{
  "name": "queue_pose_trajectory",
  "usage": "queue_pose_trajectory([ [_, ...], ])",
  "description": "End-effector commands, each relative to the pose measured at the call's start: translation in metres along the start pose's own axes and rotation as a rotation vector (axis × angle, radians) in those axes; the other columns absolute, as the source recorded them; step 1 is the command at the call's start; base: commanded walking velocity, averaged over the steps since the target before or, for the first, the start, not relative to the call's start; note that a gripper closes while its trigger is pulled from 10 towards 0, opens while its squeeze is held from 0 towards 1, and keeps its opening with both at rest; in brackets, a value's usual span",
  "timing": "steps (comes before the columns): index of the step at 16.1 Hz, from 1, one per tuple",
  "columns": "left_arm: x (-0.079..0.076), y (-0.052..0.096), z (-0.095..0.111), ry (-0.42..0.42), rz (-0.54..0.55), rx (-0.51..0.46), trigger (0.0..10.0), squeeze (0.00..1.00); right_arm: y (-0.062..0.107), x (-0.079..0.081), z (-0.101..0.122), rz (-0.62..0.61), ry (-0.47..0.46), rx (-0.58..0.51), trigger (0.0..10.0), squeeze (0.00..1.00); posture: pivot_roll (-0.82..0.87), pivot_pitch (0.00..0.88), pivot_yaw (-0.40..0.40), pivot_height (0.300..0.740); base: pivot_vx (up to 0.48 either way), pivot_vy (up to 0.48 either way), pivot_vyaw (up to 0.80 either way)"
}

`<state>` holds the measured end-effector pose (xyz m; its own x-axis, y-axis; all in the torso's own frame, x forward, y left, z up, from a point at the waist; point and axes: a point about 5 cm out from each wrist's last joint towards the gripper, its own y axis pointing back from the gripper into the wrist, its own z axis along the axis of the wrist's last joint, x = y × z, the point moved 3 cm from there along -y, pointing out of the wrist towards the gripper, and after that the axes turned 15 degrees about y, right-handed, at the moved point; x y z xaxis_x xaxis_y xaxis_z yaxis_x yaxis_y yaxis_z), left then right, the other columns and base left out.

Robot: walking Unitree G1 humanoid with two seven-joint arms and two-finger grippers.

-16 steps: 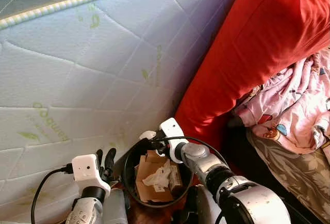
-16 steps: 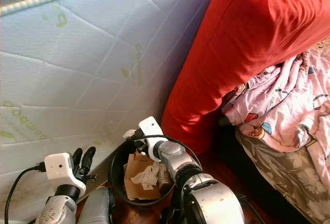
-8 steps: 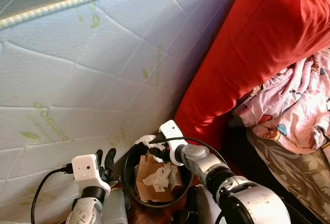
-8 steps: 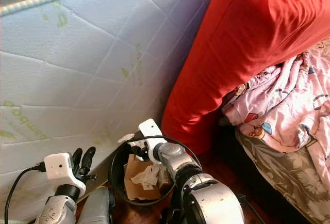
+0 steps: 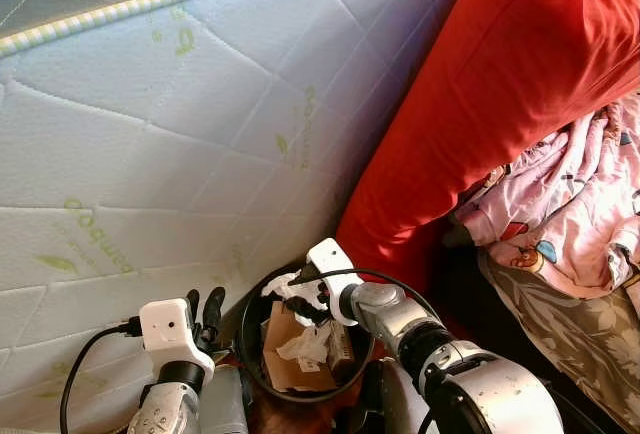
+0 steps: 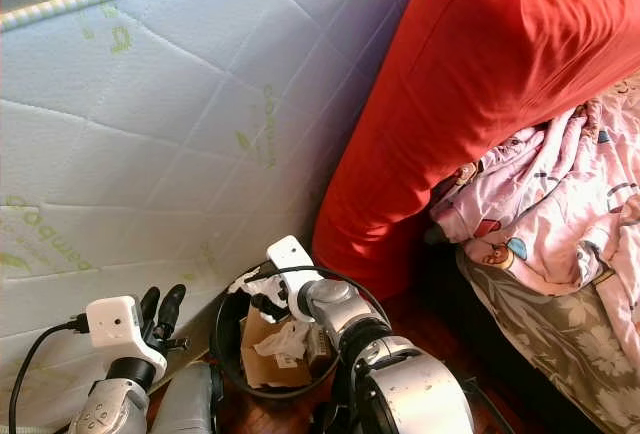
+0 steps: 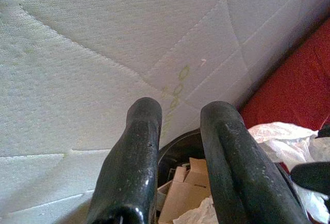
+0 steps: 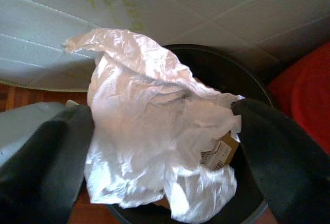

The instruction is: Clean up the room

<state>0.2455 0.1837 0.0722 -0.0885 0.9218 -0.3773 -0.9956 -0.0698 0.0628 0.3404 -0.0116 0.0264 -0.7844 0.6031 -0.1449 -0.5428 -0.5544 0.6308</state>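
A black round trash bin point(image 5: 246, 354) stands on the wood floor against an upright mattress. Cardboard pieces point(image 5: 283, 339) and crumpled paper lie inside it. My right gripper point(image 5: 306, 295) hangs just over the bin's far rim, fingers spread wide and open. A crumpled white sheet point(image 8: 149, 131) sits loosely between them, sagging into the bin; in the left eye view the same white sheet point(image 5: 287, 283) rests at the rim. My left gripper point(image 5: 203, 305) is held up left of the bin, fingers point(image 7: 135, 157) slightly apart and empty, pointing at the mattress.
The white quilted mattress point(image 5: 150, 154) leans close behind the bin. A red bedding roll point(image 5: 500, 84) slants down to the bin's right. A pink patterned blanket point(image 5: 570, 204) and a floral cover point(image 5: 580, 334) lie at right. A black cable point(image 5: 80, 364) runs from my left wrist.
My right gripper has stayed over the bin and its fingers have spread. The white sheet has sunk from above the rim into the bin's mouth. The left arm has stayed still.
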Motion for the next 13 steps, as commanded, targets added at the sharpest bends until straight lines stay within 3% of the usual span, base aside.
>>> queue_pose_trajectory([
  [1, -0.001, 0.002, 0.0003, 0.004, 0.004, 0.002, 10.0, 0.0, 0.0, 0.0003, -0.0042, -0.003, 0.016, 0.016, 10.0, 0.0, 0.29, 0.213, -0.129, 0.617, 0.0, 0.0, 0.0],
  [4, -0.0009, 0.0017, 0.0004, 0.004, 0.005, 0.001, 10.0, 0.0, 0.0004, -0.0009, -0.0045, -0.007, 0.022, 0.021, 10.0, 0.0, 0.29, 0.213, -0.13, 0.617, 0.0, 0.0, 0.0],
  [5, -0.0009, 0.0018, 0.0005, 0.004, 0.005, 0.0, 10.0, 0.0, 0.0003, -0.0004, -0.0046, -0.005, 0.016, 0.02, 10.0, 1.0, 0.29, 0.213, -0.13, 0.617, 0.0, 0.0, 0.0],
  [12, -0.001, 0.0018, 0.0009, 0.004, 0.004, -0.001, 10.0, 0.0, 0.0003, -0.0005, -0.0043, -0.007, 0.022, 0.02, 10.0, 1.0, 0.29, 0.214, -0.13, 0.617, 0.0, 0.0, 0.0],
  [13, -0.001, 0.0018, 0.0008, 0.004, 0.004, 0.0, 10.0, 0.0, 0.0009, -0.0044, -0.0045, -0.037, 0.064, 0.027, 10.0, 1.0, 0.29, 0.214, -0.13, 0.617, 0.0, 0.0, 0.0],
])
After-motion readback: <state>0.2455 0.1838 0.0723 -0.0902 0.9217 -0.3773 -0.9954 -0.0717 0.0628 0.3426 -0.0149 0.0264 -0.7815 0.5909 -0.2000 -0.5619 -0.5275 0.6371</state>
